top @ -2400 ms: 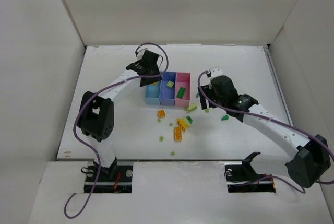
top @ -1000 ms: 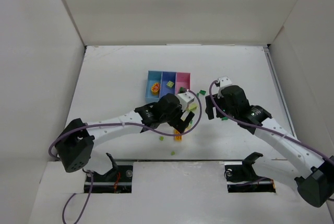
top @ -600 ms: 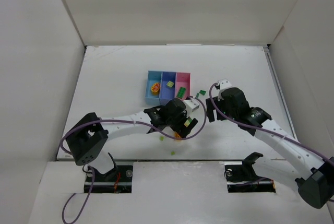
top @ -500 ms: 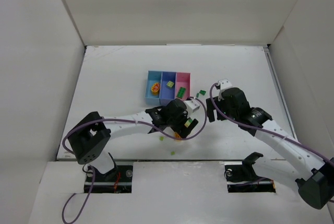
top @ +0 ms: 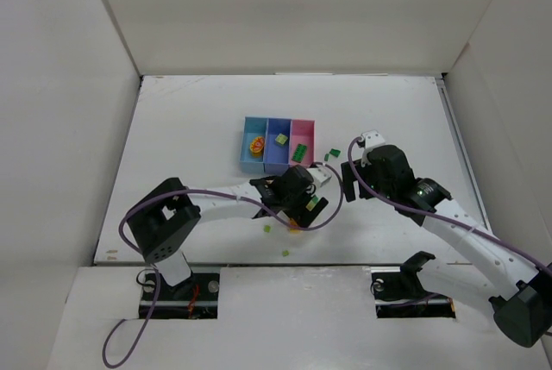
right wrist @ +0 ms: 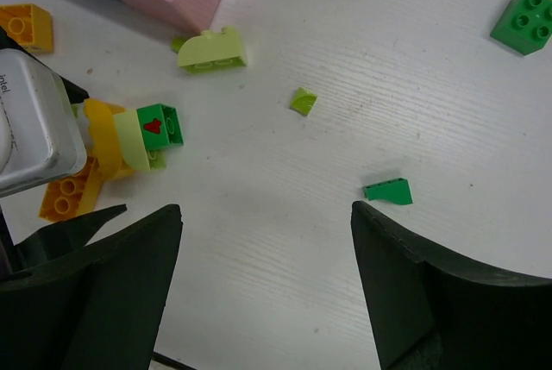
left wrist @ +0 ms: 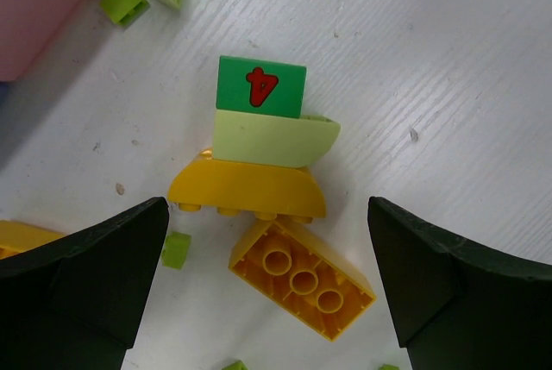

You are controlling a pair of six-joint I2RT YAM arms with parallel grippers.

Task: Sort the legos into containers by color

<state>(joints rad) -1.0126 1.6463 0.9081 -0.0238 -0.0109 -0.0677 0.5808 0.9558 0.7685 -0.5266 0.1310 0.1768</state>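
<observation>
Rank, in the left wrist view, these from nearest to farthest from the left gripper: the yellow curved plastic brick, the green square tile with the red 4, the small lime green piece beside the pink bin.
From the left gripper:
1. Yellow curved brick, between the open jaws.
2. Green square tile with the red 4, straight ahead.
3. Small lime green piece, upper left, by the pink bin.

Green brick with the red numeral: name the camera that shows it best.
Left wrist: the green brick sits central and large, numeral legible. Right wrist shows it small, at left. Top view: too tiny to make out.
</observation>
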